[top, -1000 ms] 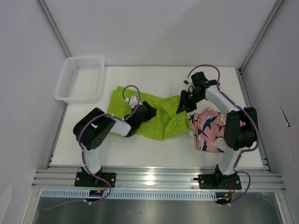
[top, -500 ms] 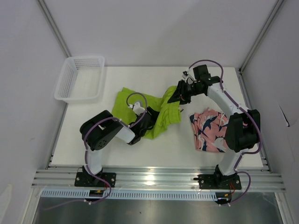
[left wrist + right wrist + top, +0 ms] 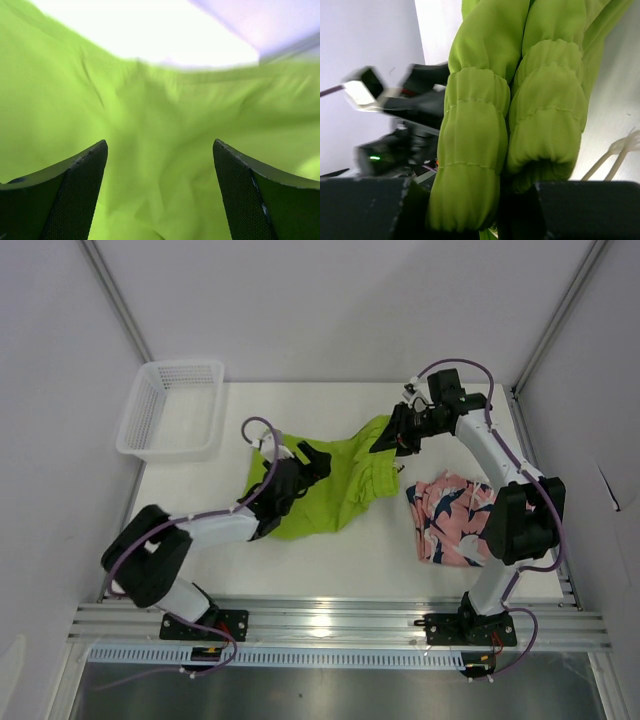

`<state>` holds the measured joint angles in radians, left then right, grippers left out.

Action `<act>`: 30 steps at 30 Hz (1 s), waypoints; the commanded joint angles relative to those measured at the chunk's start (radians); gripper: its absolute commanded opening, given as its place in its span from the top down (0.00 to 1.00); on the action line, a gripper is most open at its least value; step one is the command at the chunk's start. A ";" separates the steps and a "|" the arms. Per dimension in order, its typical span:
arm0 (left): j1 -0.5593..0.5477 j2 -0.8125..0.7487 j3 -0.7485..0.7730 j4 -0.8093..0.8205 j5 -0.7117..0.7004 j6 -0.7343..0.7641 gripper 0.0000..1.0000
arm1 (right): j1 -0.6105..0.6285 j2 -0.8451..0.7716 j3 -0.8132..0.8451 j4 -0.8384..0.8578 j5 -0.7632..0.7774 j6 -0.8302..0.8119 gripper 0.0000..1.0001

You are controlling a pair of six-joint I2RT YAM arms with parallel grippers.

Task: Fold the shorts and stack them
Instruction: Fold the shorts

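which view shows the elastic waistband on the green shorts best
Right wrist: the waistband fills the frame, its gathers sharp. Top external shows the whole green shorts, but the band is tiny there. Left wrist shows only blurred green cloth.

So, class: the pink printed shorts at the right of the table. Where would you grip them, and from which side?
Probably the left edge of the pink shorts, pinched from above, coming in from the middle of the table. They lie low and rumpled, so an edge fold is easiest to pinch. The right arm overhangs their right side; the left edge lies bare, beside the lime-green shorts.
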<state>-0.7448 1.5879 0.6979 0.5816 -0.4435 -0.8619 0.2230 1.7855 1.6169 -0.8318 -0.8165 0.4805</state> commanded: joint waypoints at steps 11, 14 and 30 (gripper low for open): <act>0.390 -0.339 -0.146 -0.425 0.216 0.118 0.11 | 0.032 0.011 0.165 -0.184 0.135 -0.126 1.00; 0.456 -0.310 -0.178 -0.422 0.261 0.118 0.11 | 0.045 0.040 0.198 -0.200 0.158 -0.126 1.00; 0.421 -0.190 -0.245 -0.351 0.313 0.101 0.25 | 0.173 0.185 0.368 -0.148 0.224 0.007 1.00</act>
<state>-0.2825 1.4101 0.4786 0.2520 -0.1268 -0.7746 0.3668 1.9522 1.9034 -1.0149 -0.5987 0.4286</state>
